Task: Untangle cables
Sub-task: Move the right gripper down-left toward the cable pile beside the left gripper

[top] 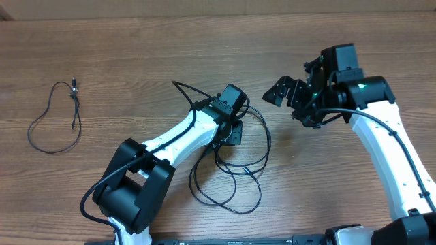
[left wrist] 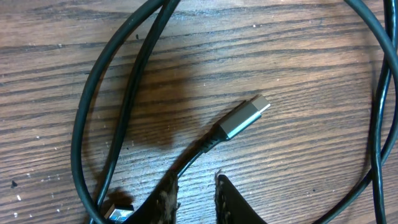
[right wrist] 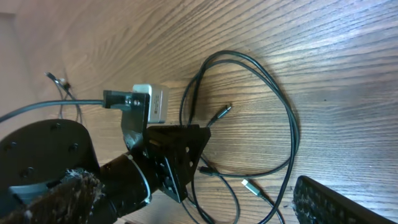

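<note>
A tangle of thin black cables [top: 230, 170] lies in loose loops near the middle of the brown wood-grain bench [top: 136, 47], partly under the white left arm [top: 180, 139]. One more thin black cable [top: 75, 109] lies by itself in an open loop well to the left, with bare wood between it and the tangle.

The left fingers [left wrist: 166, 198] stand close together, low over the tangle. A strand ending in a silver metal plug [left wrist: 245, 117] runs up to one fingertip, but I cannot tell whether it is pinched. The right fingers [right wrist: 323, 199] are spread wide with nothing in them, and sit to the right of the tangle. Bare wood stretches beyond both arms toward the far side.
</note>
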